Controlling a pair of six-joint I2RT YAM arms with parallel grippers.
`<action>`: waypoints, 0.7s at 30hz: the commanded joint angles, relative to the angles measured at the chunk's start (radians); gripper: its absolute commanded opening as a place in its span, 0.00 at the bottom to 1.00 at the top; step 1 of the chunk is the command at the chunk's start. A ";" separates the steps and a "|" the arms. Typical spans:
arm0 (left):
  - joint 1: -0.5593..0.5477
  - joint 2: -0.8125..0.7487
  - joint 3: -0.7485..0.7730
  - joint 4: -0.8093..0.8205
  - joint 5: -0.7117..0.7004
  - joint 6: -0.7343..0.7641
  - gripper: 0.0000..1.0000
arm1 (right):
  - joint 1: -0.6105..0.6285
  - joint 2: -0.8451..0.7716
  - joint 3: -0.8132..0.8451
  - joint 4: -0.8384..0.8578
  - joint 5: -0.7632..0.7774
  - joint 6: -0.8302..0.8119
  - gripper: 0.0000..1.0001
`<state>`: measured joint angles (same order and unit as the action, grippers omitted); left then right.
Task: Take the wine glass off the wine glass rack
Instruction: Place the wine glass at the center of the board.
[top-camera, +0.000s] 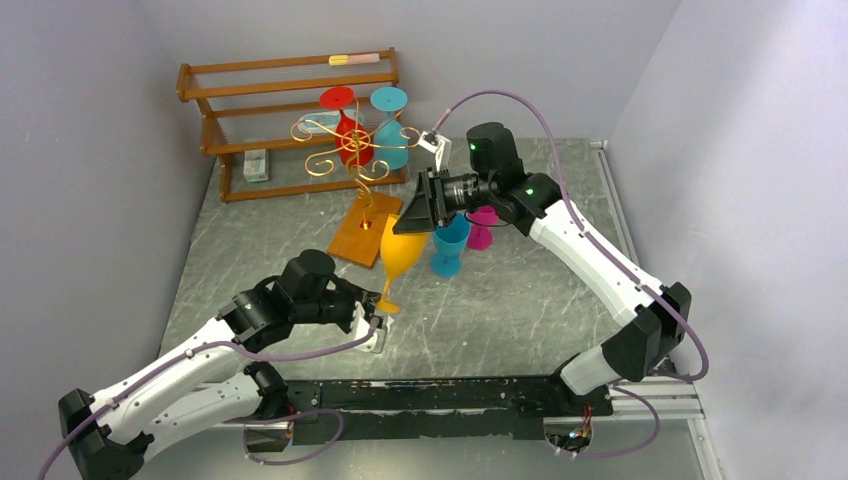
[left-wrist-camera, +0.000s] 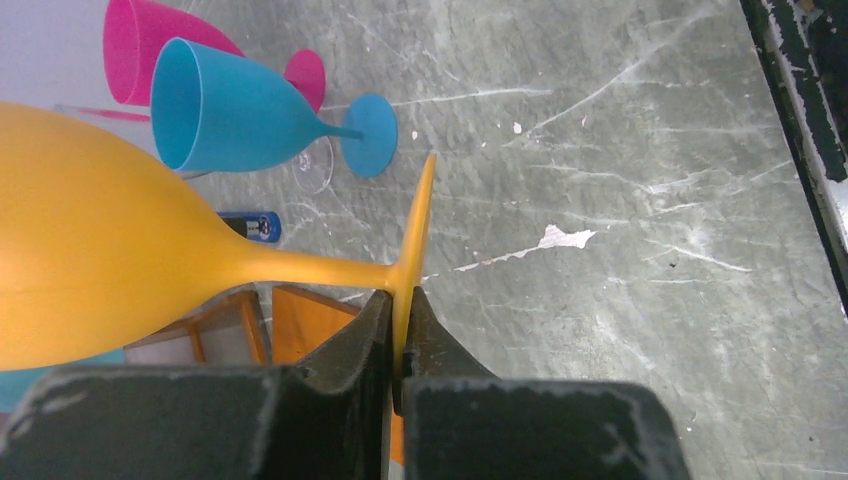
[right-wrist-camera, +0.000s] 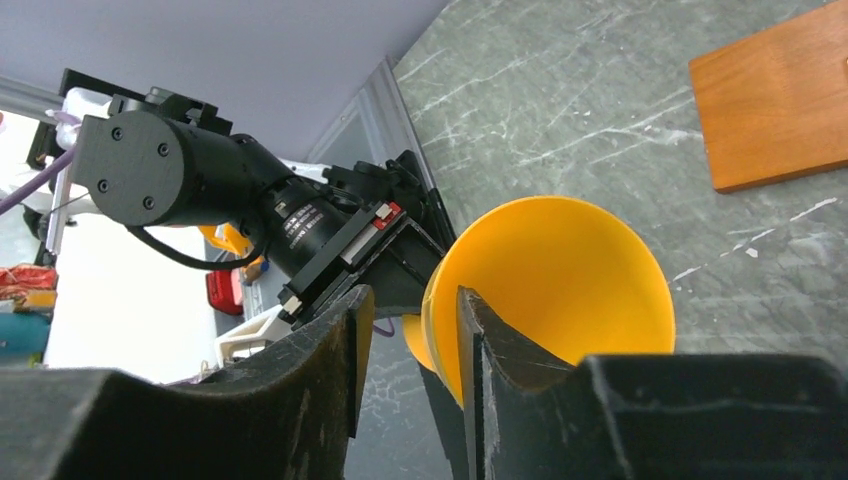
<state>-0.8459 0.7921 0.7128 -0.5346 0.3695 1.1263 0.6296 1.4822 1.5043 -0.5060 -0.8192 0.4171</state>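
Top external view: yellow wine glass (top-camera: 400, 255) is off the wine glass rack (top-camera: 352, 240), tilted over the counter (top-camera: 520, 300) at the rack's 5 o'clock. Left fingers (left-wrist-camera: 355, 345) pinched tight on its foot; right fingers (right-wrist-camera: 495, 350) partly open, straddling its rim.

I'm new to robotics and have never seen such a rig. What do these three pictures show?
Two robot arms are bolted at the near edge of a grey table. The wide picture comes from a fixed camera above and behind them. The other two come from a camera on each wrist, looking past its own tool. The left tool is shut on the foot of a yellow wine glass. The right tool straddles that glass's rim, one finger inside the bowl, jaws apart. On the table stand a gold wire wine glass rack with a red glass and a teal glass hanging foot-up, a blue glass, a pink glass and a wooden shelf.
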 joint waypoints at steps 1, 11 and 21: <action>-0.004 0.009 -0.016 0.004 -0.053 0.021 0.05 | 0.010 0.026 0.042 -0.068 -0.004 0.003 0.38; -0.004 0.009 -0.019 -0.019 -0.098 0.051 0.05 | 0.027 0.063 0.039 -0.066 -0.054 0.017 0.29; -0.011 0.004 -0.023 -0.018 -0.095 0.030 0.05 | 0.032 0.072 0.043 -0.066 -0.078 0.016 0.18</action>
<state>-0.8543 0.7982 0.6960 -0.5674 0.3099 1.1667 0.6418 1.5475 1.5257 -0.5438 -0.8417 0.4221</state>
